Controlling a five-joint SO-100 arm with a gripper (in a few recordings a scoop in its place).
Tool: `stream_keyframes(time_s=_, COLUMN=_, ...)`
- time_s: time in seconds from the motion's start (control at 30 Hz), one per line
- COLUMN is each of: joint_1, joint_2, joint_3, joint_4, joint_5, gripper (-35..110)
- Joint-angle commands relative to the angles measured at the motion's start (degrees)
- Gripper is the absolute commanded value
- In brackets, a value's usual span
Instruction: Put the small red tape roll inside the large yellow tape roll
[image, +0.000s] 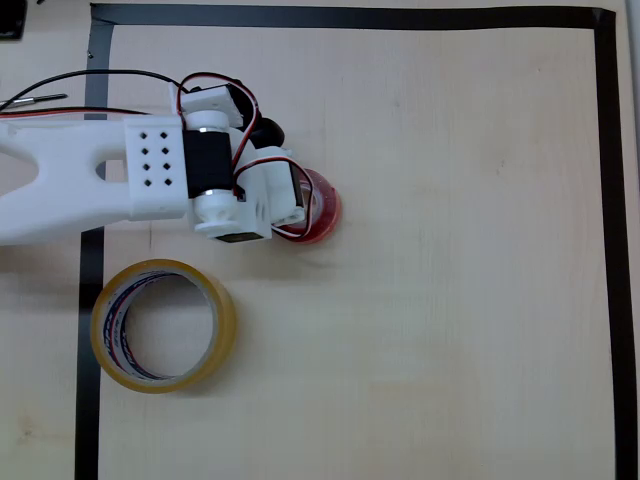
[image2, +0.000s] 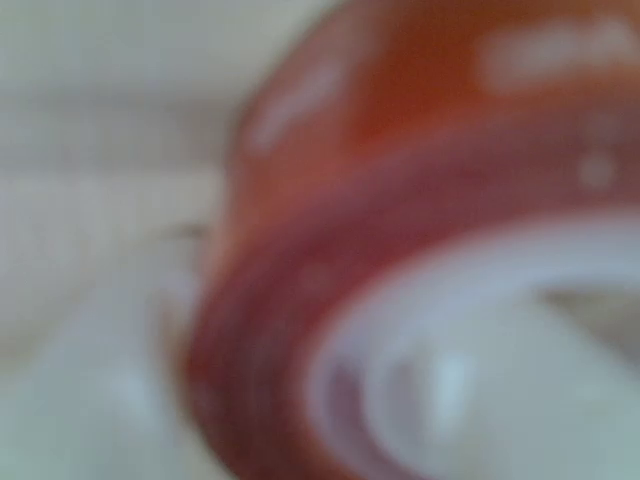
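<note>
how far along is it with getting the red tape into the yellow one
Early on. Done: the arm has reached the small red tape roll, which lies on the table partly under the gripper in the overhead view and looms blurred in the wrist view. In hand: closing on it; whether the grip is made cannot be told. Left: carry it to the large yellow tape roll, whose centre is empty.
</note>
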Motion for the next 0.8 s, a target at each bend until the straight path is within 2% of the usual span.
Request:
stream_keyframes(time_s=0.0, joint_1=-0.4, joint_2=1.6, joint_3=-0.9, joint_4=1.8, joint_5=-0.5, gripper=0)
stream_keyframes(time_s=0.43, joint_1=0.3, joint_2=20.5, joint_3=-2.2, joint_4=13.1, joint_5=-2.1, gripper=0)
stream_keyframes(time_s=0.77, joint_1=10.8, joint_2=34.4, joint_3=5.4, joint_4=17.9, joint_5=-7.2, gripper=0)
